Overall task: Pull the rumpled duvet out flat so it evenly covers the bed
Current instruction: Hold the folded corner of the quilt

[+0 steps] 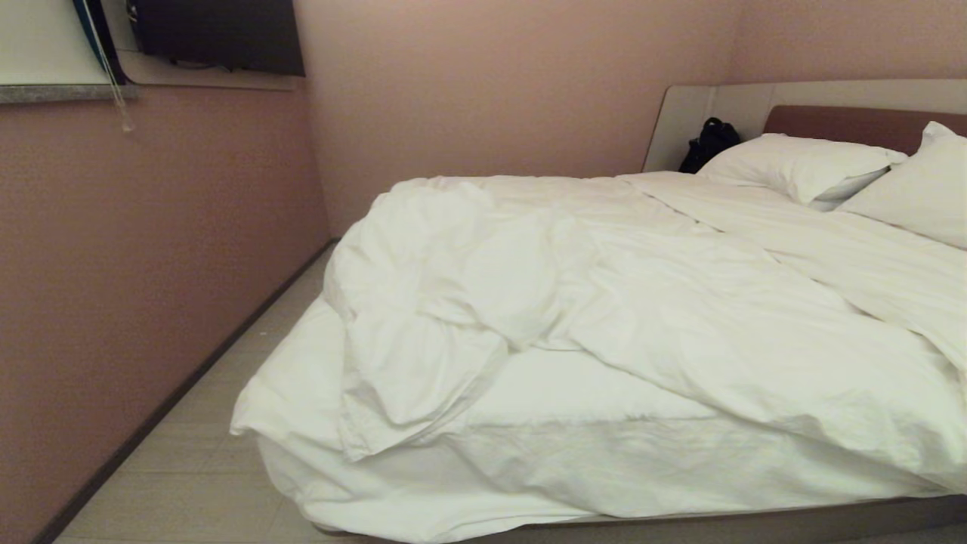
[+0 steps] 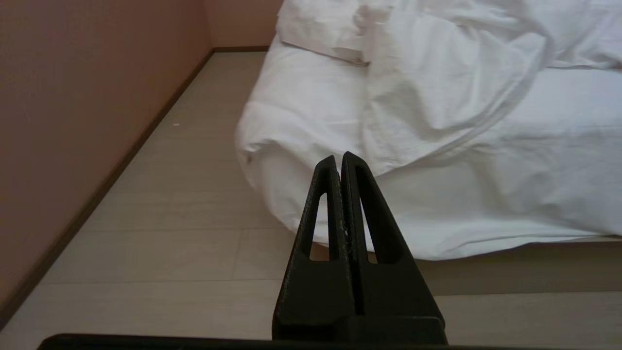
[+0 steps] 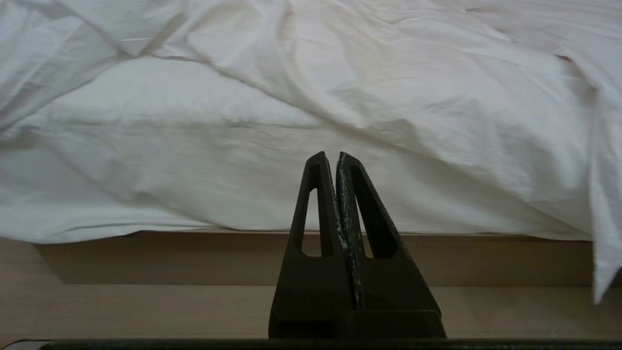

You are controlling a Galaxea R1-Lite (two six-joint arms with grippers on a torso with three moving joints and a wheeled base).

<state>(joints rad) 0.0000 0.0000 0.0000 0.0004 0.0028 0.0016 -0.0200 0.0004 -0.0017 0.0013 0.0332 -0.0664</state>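
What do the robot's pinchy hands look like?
Both are black. The left gripper and right gripper each have two long, pointy fingers shaped like tall triangles with a slot-shaped hole cut through. The right one has whitish scuff marks along its inner edges.

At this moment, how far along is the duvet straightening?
Nothing looks done: the duvet lies bunched and folded back, baring the sheet on the bed at the near corner. Nothing is in hand: left claw and right claw are shut, empty, short of the bed. All pulling remains.
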